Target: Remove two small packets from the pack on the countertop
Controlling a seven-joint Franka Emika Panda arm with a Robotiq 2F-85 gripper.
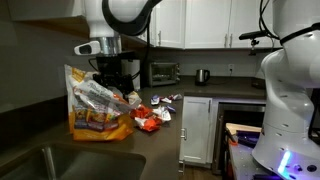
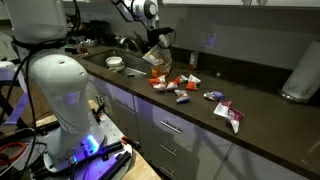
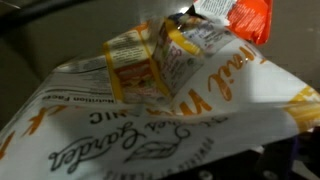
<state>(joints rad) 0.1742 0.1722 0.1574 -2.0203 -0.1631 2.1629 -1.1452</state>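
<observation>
In an exterior view the end effector (image 1: 117, 82) hangs just above the open top of the pack (image 1: 92, 108), which stands on the dark worktop (image 1: 120, 150). Lower than the end effector, toward the picture's right, red small packets (image 1: 150, 120) lie on the worktop. Farther behind it stands a toaster oven (image 1: 163, 72).

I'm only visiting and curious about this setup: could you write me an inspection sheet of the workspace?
Surface: dark countertop, steel sink at one end.
Job's things: pack upright, mouth open; several small packets lie loose beside it, more show inside in the wrist view.
Clutter: toaster oven and kettle at the back.
Grippers: gripper open, just above the pack's mouth, nothing seen held.
Cables: black ones along the robot arms.
Surroundings: white wall cabinets, drawers under the counter, white robot body with a blue light.
</observation>
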